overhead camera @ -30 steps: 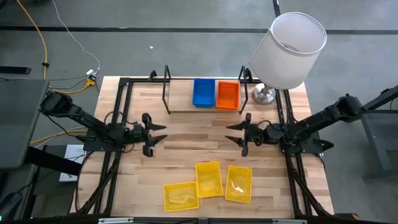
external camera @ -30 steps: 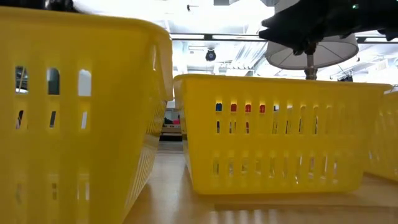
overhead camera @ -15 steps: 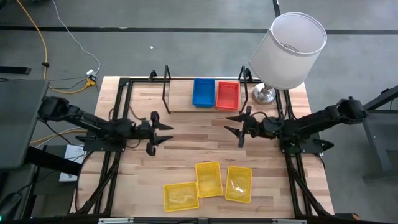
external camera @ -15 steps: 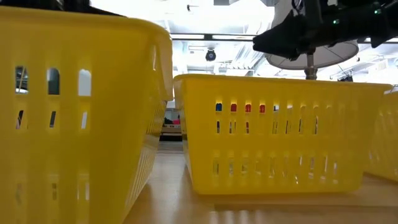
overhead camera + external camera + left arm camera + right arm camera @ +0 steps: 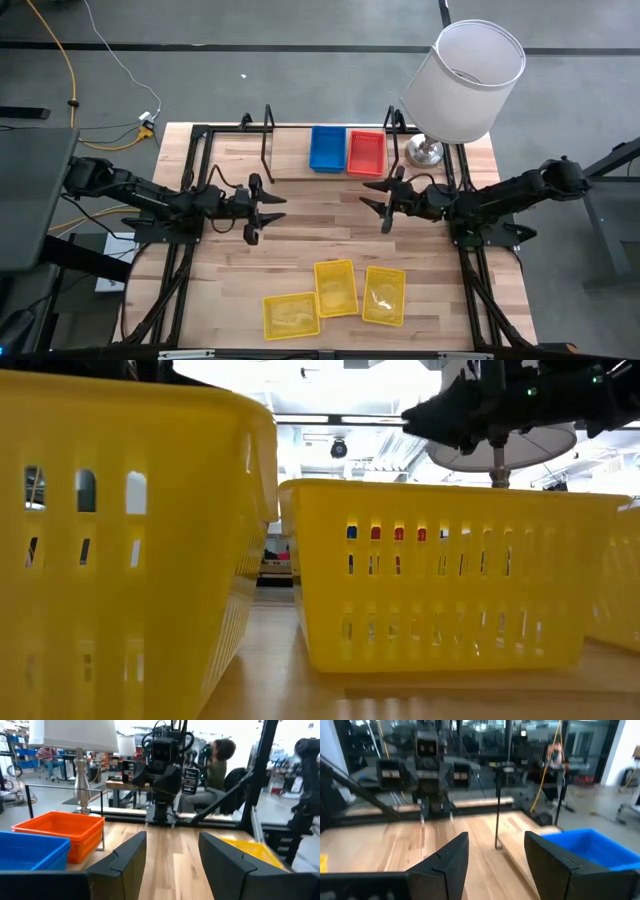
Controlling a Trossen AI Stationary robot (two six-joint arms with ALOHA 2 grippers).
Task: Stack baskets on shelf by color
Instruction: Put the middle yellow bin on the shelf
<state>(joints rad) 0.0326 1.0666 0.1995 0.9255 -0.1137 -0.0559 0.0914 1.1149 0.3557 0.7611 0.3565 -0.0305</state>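
On the shelf (image 5: pixel 290 178) at about 12 o'clock on the table (image 5: pixel 300 240), a blue basket (image 5: pixel 326 148) and a red basket (image 5: pixel 365 152) sit side by side, touching or nearly so; whether either is a stack of several cannot be told from above. The shelf's left bay is bare. 3 yellow baskets lie loose at about 6 o'clock: the left yellow basket (image 5: pixel 291 315), the middle yellow basket (image 5: pixel 336 288) and the right yellow basket (image 5: pixel 384 296), close together. The left gripper (image 5: pixel 266 206) hangs at about 9 o'clock, the right gripper (image 5: pixel 377 199) at about 3 o'clock, each facing the table's centre with fingers spread and empty, as both wrist views show. The step in hand looks to be starting on yellow. Next, 1 arm must swing toward 6 o'clock, drop over a basket rim, pinch it, and carry it to the bare bay.
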